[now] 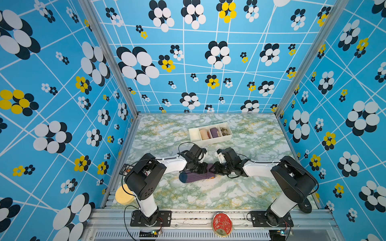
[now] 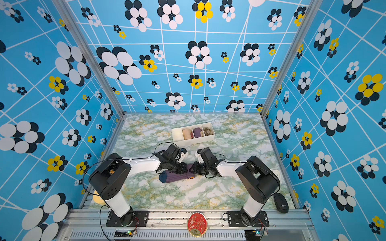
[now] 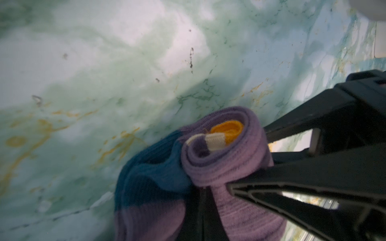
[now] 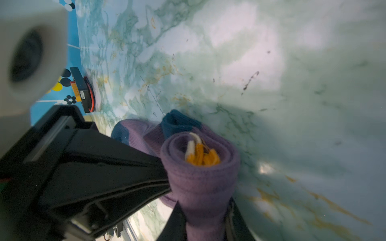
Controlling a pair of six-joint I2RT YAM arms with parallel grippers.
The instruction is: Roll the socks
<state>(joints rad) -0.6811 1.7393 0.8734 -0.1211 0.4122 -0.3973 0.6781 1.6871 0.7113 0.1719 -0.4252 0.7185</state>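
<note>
Midway across the marbled table (image 1: 208, 194), the socks (image 1: 193, 177) are found between both arms, partly rolled. The orange cuff is seen wound into the core of the roll, and a spiral end is shown to each wrist camera. The left gripper (image 3: 248, 158) is clamped on the purple roll, with fabric squeezed between its fingers, presumably so the coil cannot spring open. The right gripper (image 4: 168, 177) is set around the roll with its fingers parted, one on each side. Whether fabric is pinched there cannot be told. Both are likely placed this way so the roll can be driven evenly. The unrolled length is stretched almost straight across the table, slightly slanted. The dark teal toe is pointed toward the left arm's side and the rolled end toward the middle.
</note>
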